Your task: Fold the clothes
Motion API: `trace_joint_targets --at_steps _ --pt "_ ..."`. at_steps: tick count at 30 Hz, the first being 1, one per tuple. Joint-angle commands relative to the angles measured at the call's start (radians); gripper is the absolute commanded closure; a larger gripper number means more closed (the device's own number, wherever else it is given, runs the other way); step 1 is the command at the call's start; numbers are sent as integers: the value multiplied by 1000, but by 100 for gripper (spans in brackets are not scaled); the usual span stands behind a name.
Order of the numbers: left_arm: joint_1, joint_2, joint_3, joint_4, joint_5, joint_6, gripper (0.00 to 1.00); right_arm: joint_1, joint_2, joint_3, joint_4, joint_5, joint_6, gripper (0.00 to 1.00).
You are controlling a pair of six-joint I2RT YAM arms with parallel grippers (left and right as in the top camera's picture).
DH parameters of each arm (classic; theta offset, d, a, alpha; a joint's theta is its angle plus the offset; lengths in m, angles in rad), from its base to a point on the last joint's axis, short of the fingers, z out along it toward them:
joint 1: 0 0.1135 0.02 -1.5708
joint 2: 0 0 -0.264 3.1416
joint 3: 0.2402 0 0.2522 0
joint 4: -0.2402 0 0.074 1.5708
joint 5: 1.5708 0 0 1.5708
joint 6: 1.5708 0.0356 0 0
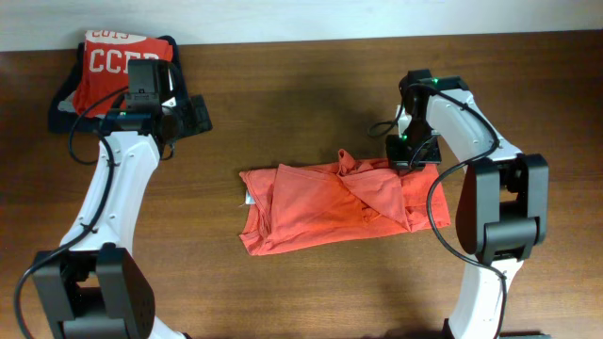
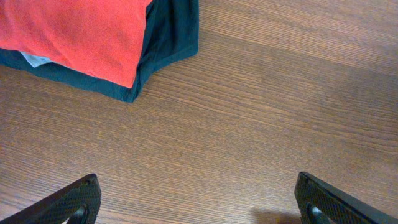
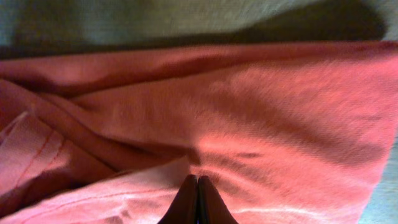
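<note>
An orange shirt (image 1: 330,202) lies crumpled and partly folded over itself in the middle of the wooden table. My right gripper (image 1: 413,160) is at its far right edge. In the right wrist view the gripper's fingers (image 3: 198,182) are pressed together, and the orange cloth (image 3: 280,112) puckers around their tips. My left gripper (image 1: 191,115) is open and empty over bare wood (image 2: 196,180) at the far left, beside a folded stack.
The folded stack at the far left corner has a red shirt with white letters (image 1: 113,58) on top of a dark garment (image 2: 171,31). The table's far edge meets a white wall (image 1: 301,14).
</note>
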Motion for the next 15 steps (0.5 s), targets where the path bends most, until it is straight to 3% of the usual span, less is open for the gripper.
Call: trace_joint_targets --at_steps 1,9,15 --pt "2 5 10 -1 -8 -10 1 0 -20 -4 6 31 19 96" --pt "2 5 10 -1 -8 -10 1 2 -19 -60 33 13 31 96" --pt "2 5 10 -1 -8 -10 1 3 -23 -86 -18 -238 -30 96"
